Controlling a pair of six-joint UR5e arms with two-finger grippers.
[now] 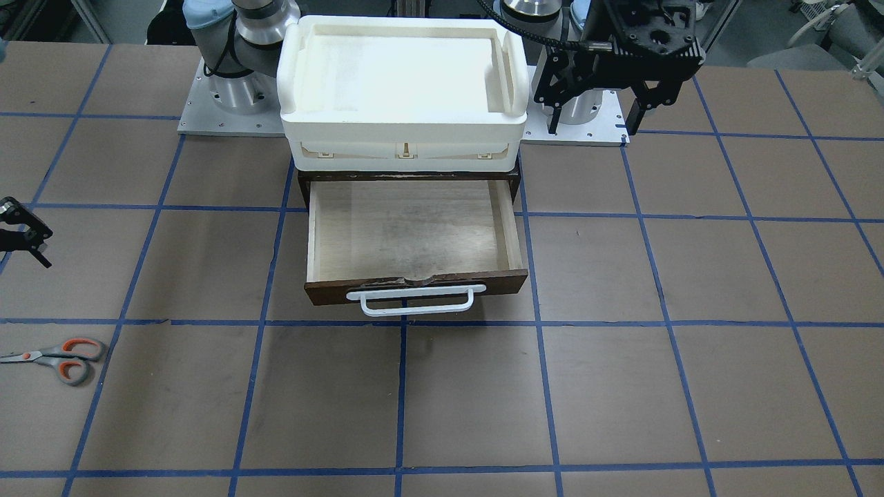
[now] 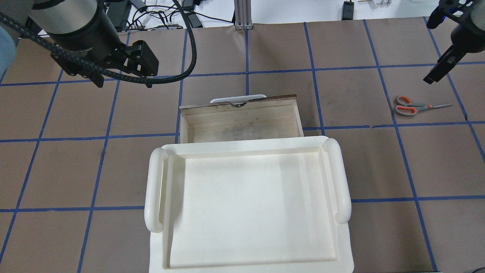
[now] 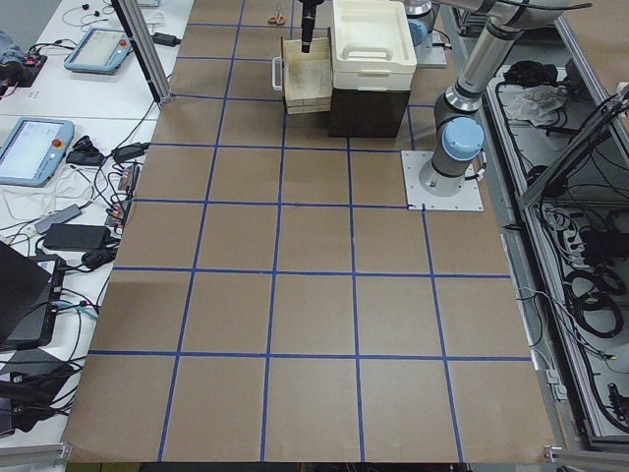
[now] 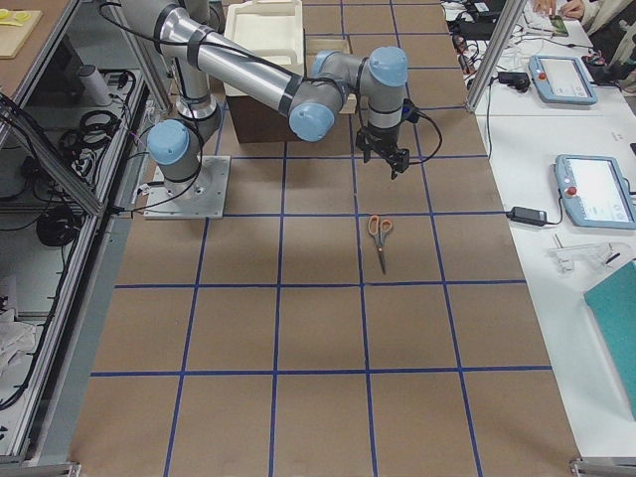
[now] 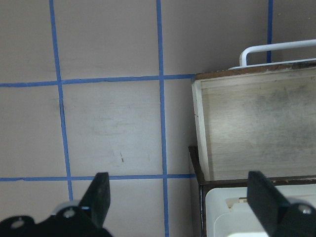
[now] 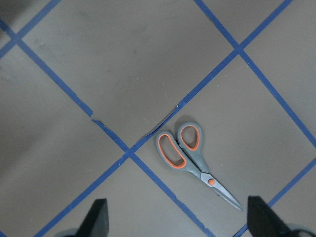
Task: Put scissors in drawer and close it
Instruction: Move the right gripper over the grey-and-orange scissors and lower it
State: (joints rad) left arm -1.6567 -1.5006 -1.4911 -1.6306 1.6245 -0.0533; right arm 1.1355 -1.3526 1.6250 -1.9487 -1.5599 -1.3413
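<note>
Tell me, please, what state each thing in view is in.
drawer: open, empty.
scissors: blades shut, lying flat on the table, unheld.
tray: empty, sitting above the drawer.
left gripper: open, empty.
right gripper: open, empty, clear of the scissors.

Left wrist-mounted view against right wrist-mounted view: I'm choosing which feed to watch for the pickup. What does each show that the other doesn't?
Only the left wrist view shows the drawer, open with bare plywood inside, its white handle, and a corner of the white tray. Only the right wrist view shows the scissors, lying closed on the table by a tape crossing. Both show blue tape lines on brown table, and open, empty fingers: the left gripper and the right gripper.
</note>
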